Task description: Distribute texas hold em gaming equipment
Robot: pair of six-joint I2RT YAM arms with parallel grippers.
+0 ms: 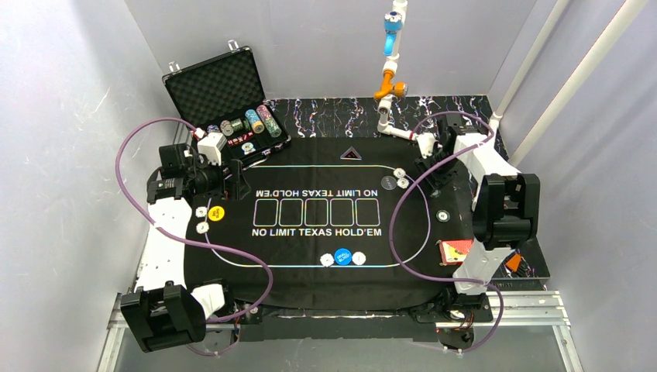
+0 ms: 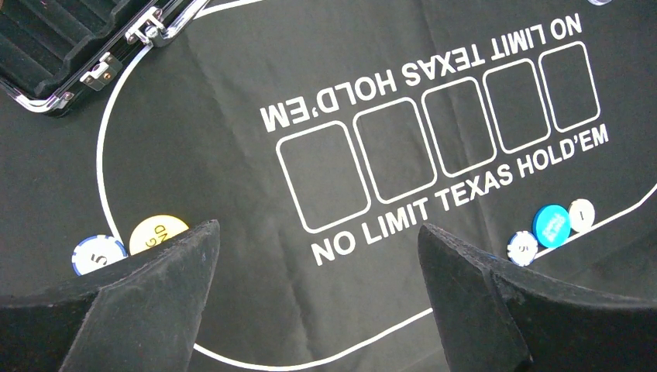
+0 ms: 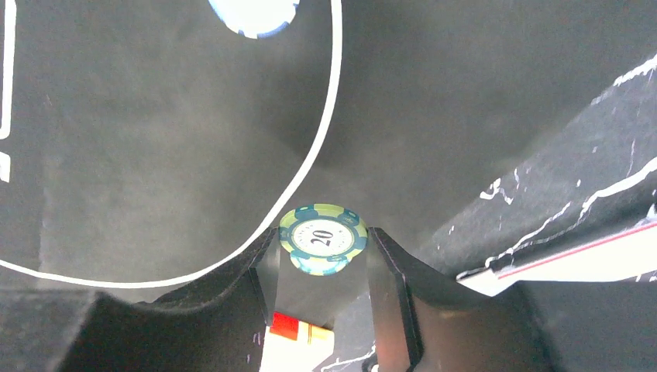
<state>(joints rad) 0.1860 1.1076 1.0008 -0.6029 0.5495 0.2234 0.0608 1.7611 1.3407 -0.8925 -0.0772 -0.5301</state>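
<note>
1. The right hand (image 3: 321, 246) gripped a green chip (image 3: 324, 237) (marked 20) by its edges, just outside the white line on the mat (image 3: 155, 155).
2. The left hand (image 2: 318, 232) hung wide open and empty over the mat.

High overhead and close wrist views share the mat (image 1: 294, 271).

Left fingers (image 2: 139, 302) wide apart, right fingers (image 3: 395, 294) pinched.

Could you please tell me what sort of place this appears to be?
Probably a robot test cell, not a card room: plain grey walls, two bench-mounted arms, a poker mat on a metal-framed table.
</note>
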